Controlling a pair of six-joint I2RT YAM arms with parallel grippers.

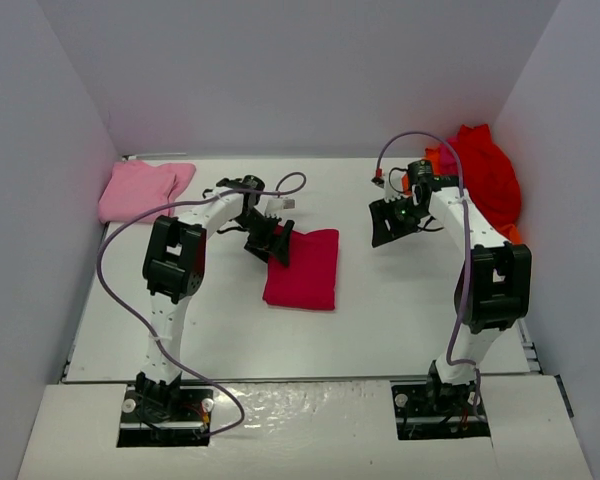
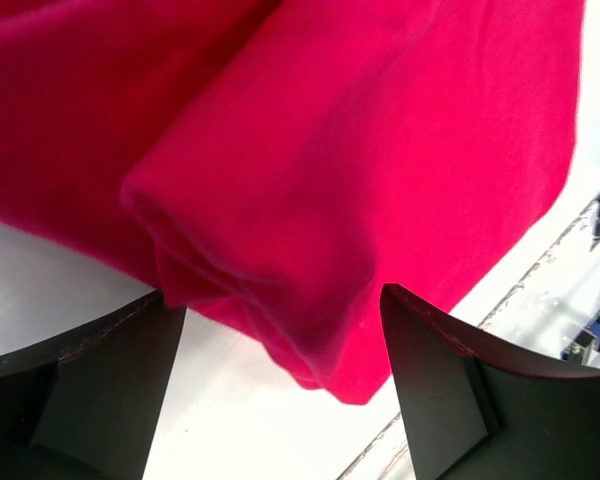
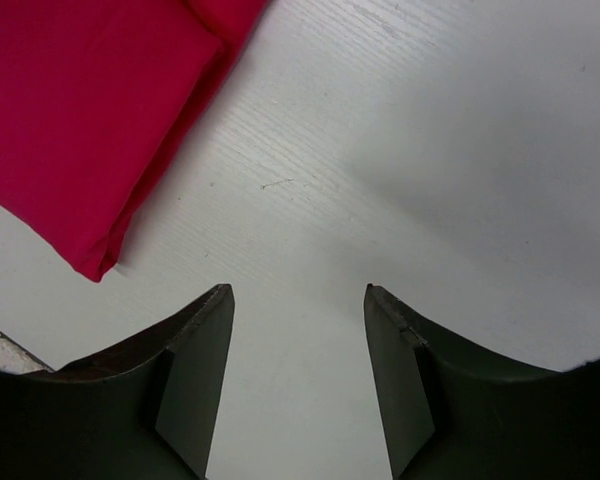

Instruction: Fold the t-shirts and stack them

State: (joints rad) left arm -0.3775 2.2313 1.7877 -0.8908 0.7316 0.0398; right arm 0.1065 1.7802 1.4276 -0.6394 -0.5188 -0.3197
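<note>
A crimson-magenta t-shirt [image 1: 303, 268] lies folded in a rectangle at mid-table. My left gripper [image 1: 270, 243] hovers at its far left corner. In the left wrist view that gripper [image 2: 278, 295] is open, and a bunched corner of the crimson shirt [image 2: 360, 150] lies between its black fingers [image 2: 100, 380] without being pinched. My right gripper [image 1: 392, 222] hangs open over bare table to the right of the shirt. Nothing sits between its tips [image 3: 297, 288], and the crimson shirt's corner [image 3: 80, 110] shows at upper left. A light pink t-shirt [image 1: 145, 190] lies folded at the back left. A red t-shirt [image 1: 485, 175] is heaped on an orange one [image 1: 435, 158] at the back right.
White walls [image 1: 70, 120] close in the table on the left, back and right. Purple cables loop from both arms, one [image 1: 115, 280] sagging over the left side of the table. The table's near edge [image 1: 300, 380] runs in front of the arm bases.
</note>
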